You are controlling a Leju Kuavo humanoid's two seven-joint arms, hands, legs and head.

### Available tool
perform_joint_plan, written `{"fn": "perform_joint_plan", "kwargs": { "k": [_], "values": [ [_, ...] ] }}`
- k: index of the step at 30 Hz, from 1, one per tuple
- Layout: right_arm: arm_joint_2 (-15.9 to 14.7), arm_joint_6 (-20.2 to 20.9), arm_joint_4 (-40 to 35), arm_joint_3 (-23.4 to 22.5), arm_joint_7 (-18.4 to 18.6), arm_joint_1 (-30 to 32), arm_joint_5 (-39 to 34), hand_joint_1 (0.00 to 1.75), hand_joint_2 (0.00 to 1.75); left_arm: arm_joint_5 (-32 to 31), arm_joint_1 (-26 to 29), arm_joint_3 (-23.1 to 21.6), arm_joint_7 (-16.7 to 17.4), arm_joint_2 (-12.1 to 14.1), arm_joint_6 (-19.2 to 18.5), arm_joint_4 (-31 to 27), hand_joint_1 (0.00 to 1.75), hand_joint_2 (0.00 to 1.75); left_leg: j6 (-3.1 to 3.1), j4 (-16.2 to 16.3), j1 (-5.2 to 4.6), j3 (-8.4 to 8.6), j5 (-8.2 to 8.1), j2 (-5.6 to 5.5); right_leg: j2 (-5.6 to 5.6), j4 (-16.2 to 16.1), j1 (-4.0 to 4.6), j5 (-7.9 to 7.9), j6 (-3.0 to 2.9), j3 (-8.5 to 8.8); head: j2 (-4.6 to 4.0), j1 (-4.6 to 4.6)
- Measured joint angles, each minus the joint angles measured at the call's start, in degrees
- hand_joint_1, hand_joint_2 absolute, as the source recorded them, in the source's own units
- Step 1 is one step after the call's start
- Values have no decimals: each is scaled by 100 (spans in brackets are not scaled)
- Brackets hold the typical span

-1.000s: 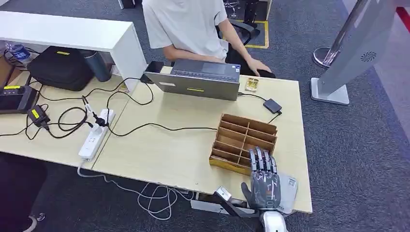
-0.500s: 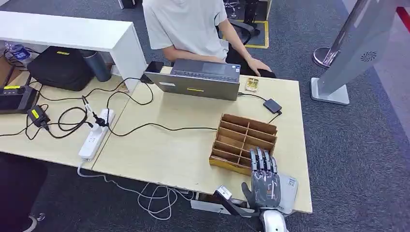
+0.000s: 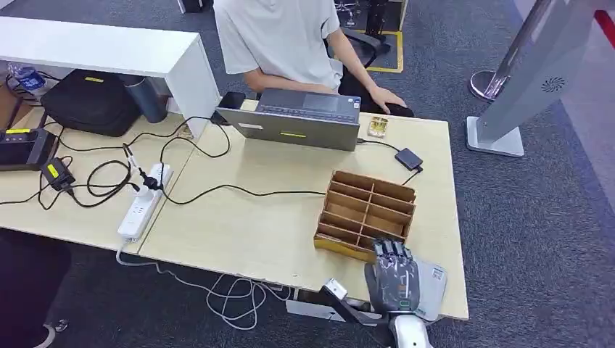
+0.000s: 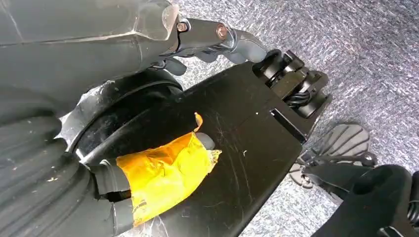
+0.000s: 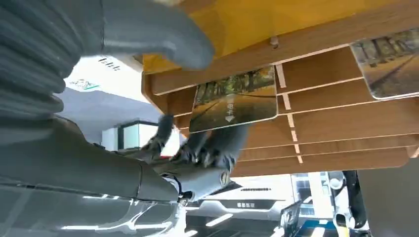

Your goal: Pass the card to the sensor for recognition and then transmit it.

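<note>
A wooden card rack point(image 3: 366, 210) stands on the right part of the desk point(image 3: 254, 232). My right hand point(image 3: 394, 279) is at the rack's near corner, its fingers bent down into the front slots. In the right wrist view a card with a tree-lined road picture point(image 5: 234, 98) sits in a slot. The dark fingertips point(image 5: 207, 148) reach the card's edge, while the thumb point(image 5: 158, 34) stays outside the rack's front wall. A second card point(image 5: 390, 64) lies in a neighbouring slot. The black sensor box point(image 3: 408, 158) rests beyond the rack. My left hand point(image 4: 212, 34) hangs beside my body, holding nothing.
A person point(image 3: 283, 36) sits behind a grey laptop point(image 3: 301, 119), one hand on a mouse. A cable runs from the laptop to the sensor. A grey sheet point(image 3: 434, 284) lies under my right hand at the desk's edge. A power strip point(image 3: 143, 201) and cables lie to the left.
My right hand's fingers, stretched out over the rack before, have curled down into its front slots. Nothing else has moved.
</note>
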Motion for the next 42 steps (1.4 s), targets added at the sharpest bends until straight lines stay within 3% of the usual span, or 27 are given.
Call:
{"fn": "perform_joint_plan", "kwargs": {
  "k": [33, 42],
  "values": [
    [13, 50, -79, -13, -72, 8, -229, 175, 175, 127, 11, 33, 24, 13, -2, 0, 0, 175, 0, 0, 0, 0, 0, 0, 0, 0, 0, 0, 0, -1, 0, 0],
    [2, 338, -632, -102, 9, 55, -245, 175, 175, 109, 32, 35, -66, 35, -20, 0, 0, 175, 0, 0, 0, 0, 0, 0, 1, 0, 0, 0, 0, -1, 0, 0]
  ]
}}
